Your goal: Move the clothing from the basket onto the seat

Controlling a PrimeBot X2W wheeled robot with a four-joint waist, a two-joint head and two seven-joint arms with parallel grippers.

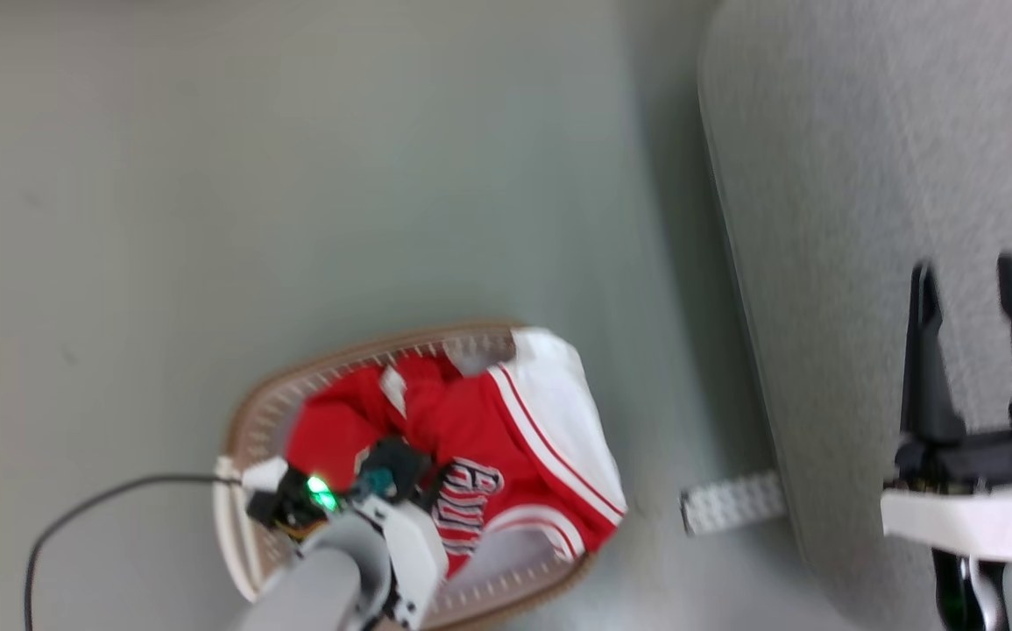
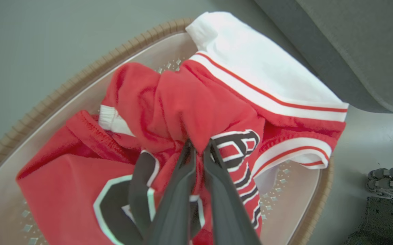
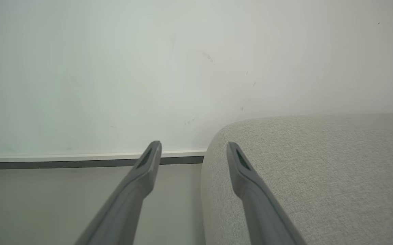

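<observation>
The clothing [image 1: 470, 421], red jersey fabric with a white band and black-and-white lettering, lies bunched in the basket [image 1: 247, 412], a white holed tub with a brown rim standing on the floor. My left gripper [image 1: 392, 460] reaches down into it. In the left wrist view my left gripper [image 2: 199, 144] has its two dark fingers pressed together, shut on a raised fold of the clothing [image 2: 196, 105] inside the basket [image 2: 46, 102]. My right gripper [image 1: 970, 280] stands open over the seat [image 1: 865, 175], a large light-grey cushion at the right. In the right wrist view, my right gripper [image 3: 193, 147] holds nothing beside the seat [image 3: 318, 170].
A pale grey-green floor [image 1: 295, 158] surrounds the basket. A black cable [image 1: 94, 504] trails from my left wrist. A small white perforated block [image 1: 729, 501] lies at the seat's base. A white wall [image 3: 148, 68] with a baseboard [image 3: 80, 158] stands behind the seat.
</observation>
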